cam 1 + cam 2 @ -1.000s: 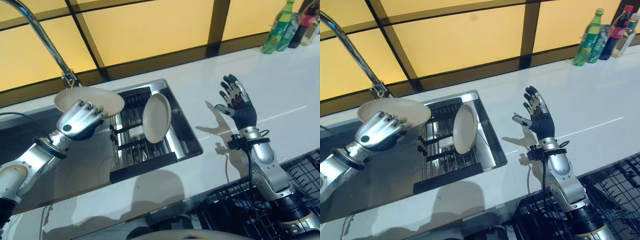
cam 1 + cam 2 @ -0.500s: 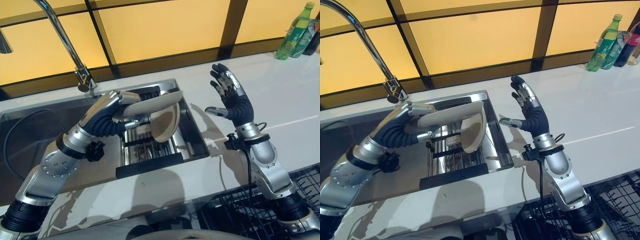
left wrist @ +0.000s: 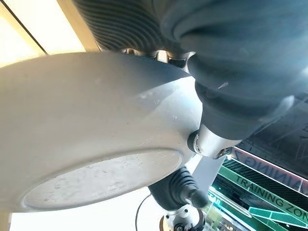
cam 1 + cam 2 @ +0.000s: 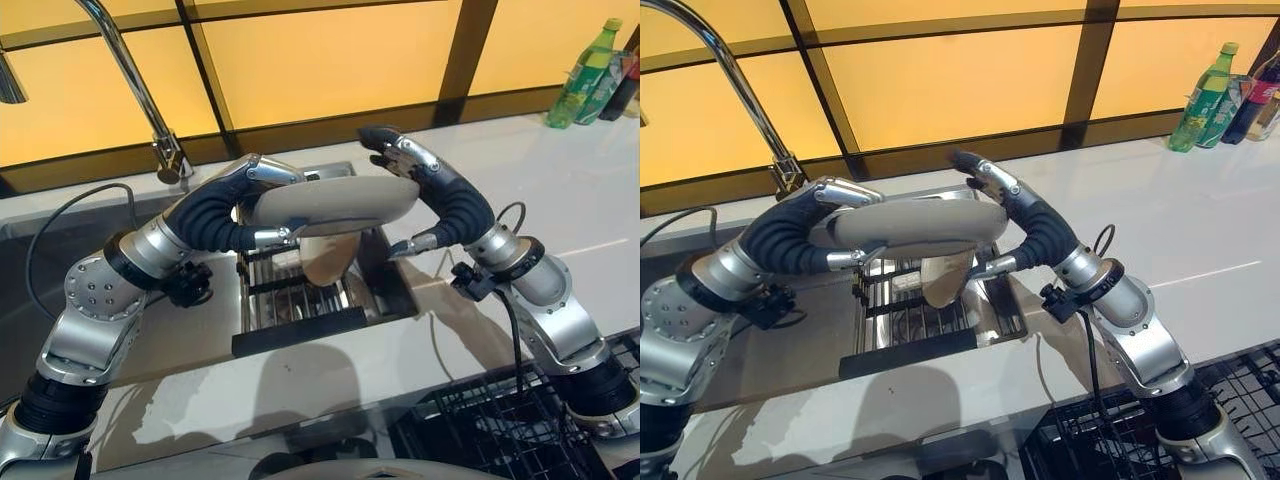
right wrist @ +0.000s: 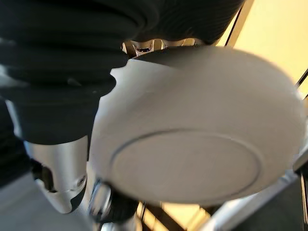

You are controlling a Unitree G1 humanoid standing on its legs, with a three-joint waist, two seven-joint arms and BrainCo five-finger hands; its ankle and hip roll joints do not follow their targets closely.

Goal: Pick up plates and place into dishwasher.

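Note:
A pale round plate [image 4: 335, 205] hangs level above the sink, held at its left end. My left hand [image 4: 215, 215] is shut on its left rim, fingers over the top and thumb beneath. My right hand [image 4: 450, 200] is open at the right rim, fingers reaching over the top edge and thumb under it. The plate's underside [image 5: 192, 144] shows in the right wrist view, and the plate [image 3: 96, 130] also in the left wrist view. A second plate [image 4: 328, 268] stands upright in the sink rack [image 4: 290, 300], partly hidden by the held one.
A tall faucet [image 4: 130, 70] rises behind the sink [image 4: 60, 260] on the left. Bottles [image 4: 580, 70] stand at the far right of the white counter [image 4: 560, 170]. A black wire dishwasher rack [image 4: 500, 430] lies at the lower right.
My left hand has carried the plate rightward and levelled it over the sink rack. My right hand, open and raised before, has swung left and reached the plate's right rim, still open.

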